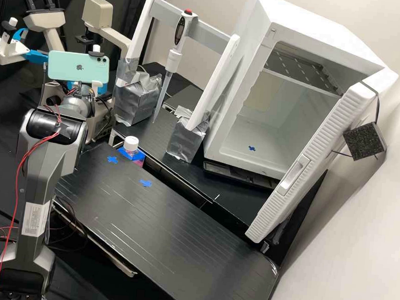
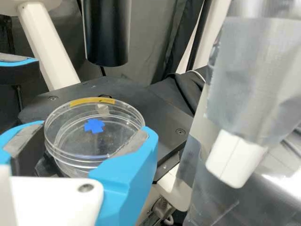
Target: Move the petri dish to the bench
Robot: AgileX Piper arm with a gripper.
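Step in hand: grasp at the source, judging by the pads. Clear round petri dish (image 2: pixel 70 150) with a yellow tape strip is at the black microscope stage (image 2: pixel 162 108), over a blue cross mark (image 2: pixel 94 125). White gripper (image 2: pixel 96 127) has its two bright blue fingers (image 2: pixel 129 172) spread about a dish's width, pads seemingly against the dish wall on both sides; looks held. Can't tell if it's lifted.

Next: open the fingers and let go of the dish, close them again, then raise it level, back off the stage, carry to the black bench (image 1: pixel 156 239), likely to one of the blue tape crosses (image 1: pixel 112 159), at 9 and 8 o'clock in the high view. Keep off the taped stand nearby; lid could slip if tilted.

Pose, clock directions from high view centre: dark grey arm (image 1: pixel 40 179) has its base at 8 o'clock, lower link near upright, elbow at 9, forearm reaching away to the wrist at 10, behind the mint green phone (image 1: pixel 63 67).
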